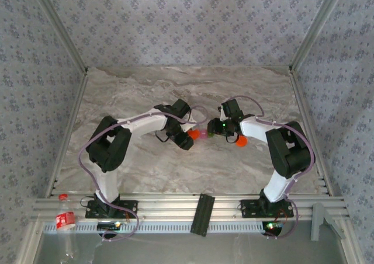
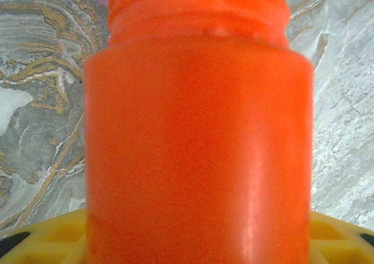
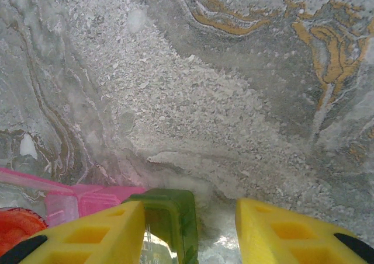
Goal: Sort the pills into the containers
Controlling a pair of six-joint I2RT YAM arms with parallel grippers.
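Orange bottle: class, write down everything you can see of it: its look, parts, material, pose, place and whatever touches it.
The orange bottle is a bright orange cylinder of glossy, slightly translucent-looking plastic. A rounded shoulder narrows to a ridged neck that runs out of the frame. It sits between the yellow fingers of the left end effector, with its neck pointing away from the wrist toward the pink container, over the marble table. What is inside it cannot be made out.
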